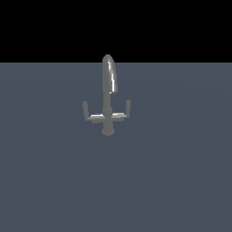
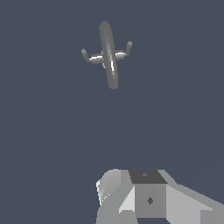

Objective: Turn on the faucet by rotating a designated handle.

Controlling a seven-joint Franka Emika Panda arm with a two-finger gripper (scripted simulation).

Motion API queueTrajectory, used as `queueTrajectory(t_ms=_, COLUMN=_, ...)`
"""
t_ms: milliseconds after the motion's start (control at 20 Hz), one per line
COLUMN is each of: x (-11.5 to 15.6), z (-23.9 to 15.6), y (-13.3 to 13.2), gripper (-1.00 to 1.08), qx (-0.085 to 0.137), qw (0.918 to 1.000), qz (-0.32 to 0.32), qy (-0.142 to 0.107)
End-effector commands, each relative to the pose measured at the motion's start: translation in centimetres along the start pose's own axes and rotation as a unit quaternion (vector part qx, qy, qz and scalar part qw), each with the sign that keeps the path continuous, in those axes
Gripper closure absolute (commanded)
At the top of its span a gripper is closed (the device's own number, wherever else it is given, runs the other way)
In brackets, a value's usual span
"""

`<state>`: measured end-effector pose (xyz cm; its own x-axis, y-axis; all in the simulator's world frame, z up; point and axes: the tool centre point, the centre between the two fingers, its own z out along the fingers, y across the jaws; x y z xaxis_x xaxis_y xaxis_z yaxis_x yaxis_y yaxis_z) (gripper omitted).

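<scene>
A small glossy grey faucet [image 1: 108,102] stands on the flat grey floor in the exterior view, with a tall curved spout [image 1: 109,74] and a round base [image 1: 107,131]. Two thin L-shaped handles branch off it: one on the exterior view's left [image 1: 86,113], one on the exterior view's right [image 1: 126,110], both tips upturned. The wrist view looks down on the faucet [image 2: 109,54] from a distance. Only a blocky grey part of my gripper [image 2: 146,197] shows there, well apart from the faucet. Its fingertips are not visible, and the arm does not appear in the exterior view.
A plain dark grey floor [image 1: 172,181] spreads around the faucet, ending at a black background [image 1: 181,27] behind it.
</scene>
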<state>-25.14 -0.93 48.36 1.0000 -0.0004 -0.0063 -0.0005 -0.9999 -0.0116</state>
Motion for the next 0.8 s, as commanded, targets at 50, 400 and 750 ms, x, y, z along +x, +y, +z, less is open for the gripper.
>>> queueTrajectory(t_ms=50, x=0.0, z=0.0, y=0.0, gripper=1.08, qx=0.0, qw=1.0, qz=0.0, qy=0.0)
queueTrajectory(t_ms=400, x=0.2, z=1.1, y=-0.7, gripper=1.08, qx=0.001, qw=0.9998, qz=0.003, qy=-0.019)
queueTrajectory(t_ms=750, x=0.3, z=1.0, y=-0.8, gripper=1.08, qx=-0.002, qw=0.9998, qz=0.0, qy=-0.018)
